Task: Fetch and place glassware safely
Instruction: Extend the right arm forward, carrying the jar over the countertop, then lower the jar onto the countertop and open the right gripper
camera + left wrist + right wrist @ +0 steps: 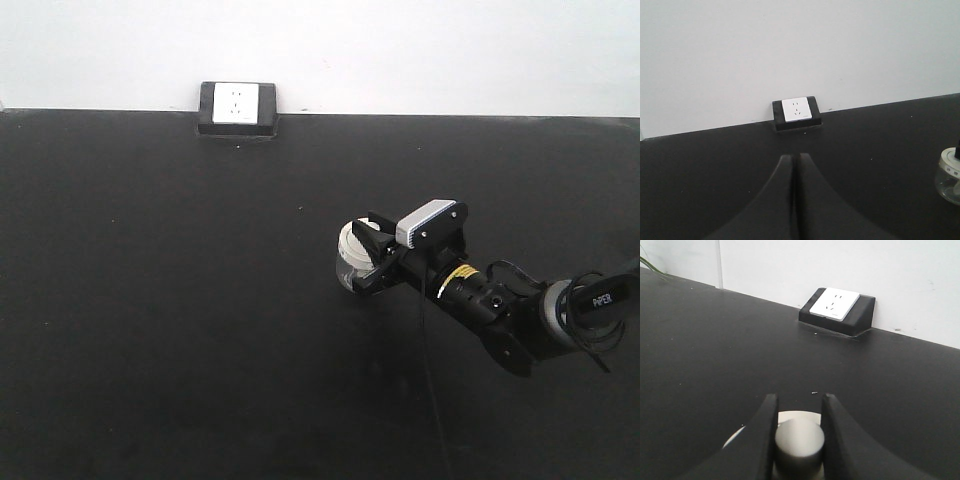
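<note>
Front view: right tool [368, 252] reaches in from 4 o'clock to the glass jar [350, 265], which stands on the black worktop [150, 300] right of centre. Jaw detail is not resolved here. Right wrist view: both fingers [760, 440] sit closed against the knob [799, 441] of the off-white lid [795, 416], one each side. Left wrist view: left tool [795, 165] has its fingers pressed together, holding nothing; the jar appears at its 3 o'clock, cut off by the frame edge. Wall socket [237, 106] at 12 o'clock on the worktop's far edge, well apart from the jar.
</note>
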`<state>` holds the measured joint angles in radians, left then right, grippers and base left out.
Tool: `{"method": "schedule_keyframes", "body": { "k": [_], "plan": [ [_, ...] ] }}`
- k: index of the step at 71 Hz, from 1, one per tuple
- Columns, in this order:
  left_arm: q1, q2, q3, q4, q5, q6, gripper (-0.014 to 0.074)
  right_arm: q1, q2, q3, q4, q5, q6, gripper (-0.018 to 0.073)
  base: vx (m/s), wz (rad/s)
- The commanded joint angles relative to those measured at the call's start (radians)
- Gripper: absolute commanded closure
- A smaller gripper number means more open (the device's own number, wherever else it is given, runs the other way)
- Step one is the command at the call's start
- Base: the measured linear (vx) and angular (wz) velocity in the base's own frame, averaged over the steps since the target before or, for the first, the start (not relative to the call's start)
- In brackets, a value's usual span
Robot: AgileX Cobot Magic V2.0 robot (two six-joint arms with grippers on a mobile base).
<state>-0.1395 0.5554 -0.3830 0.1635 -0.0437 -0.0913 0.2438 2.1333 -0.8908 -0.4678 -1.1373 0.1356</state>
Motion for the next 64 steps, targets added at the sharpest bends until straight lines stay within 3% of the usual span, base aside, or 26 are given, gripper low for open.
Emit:
{"method": "schedule_keyframes", "body": {
  "k": [1, 15, 36, 43, 64],
  "plan": [
    [-0.006, 0.000, -0.025, -0.008, -0.072, -0.008, 0.0603, -0.008, -0.046, -0.019, 0.015, -0.079, -0.016, 0.0558, 0.00, 0.00],
    [-0.006, 0.000, -0.025, -0.008, -0.072, -0.008, 0.0603, -0.008, -0.046, -0.019, 0.014, -0.078, -0.016, 0.0466, 0.00, 0.00],
    [-0.006, 0.000, -0.025, -0.008, -0.072, -0.008, 0.0603, -0.008, -0.046, -0.019, 0.015, -0.078, -0.028, 0.0053, 0.00, 0.00],
    [-0.006, 0.000, -0.025, -0.008, -0.072, -0.008, 0.0603, -0.008, -0.046, -0.019, 0.015, -0.078, -0.042, -0.0037, 0.00, 0.00],
    [-0.006, 0.000, -0.025, -0.008, -0.072, -0.008, 0.0603, -0.008, -0.050, -0.019, 0.015, -0.078, -0.045, -0.0021, 0.00, 0.00]
  ]
}}
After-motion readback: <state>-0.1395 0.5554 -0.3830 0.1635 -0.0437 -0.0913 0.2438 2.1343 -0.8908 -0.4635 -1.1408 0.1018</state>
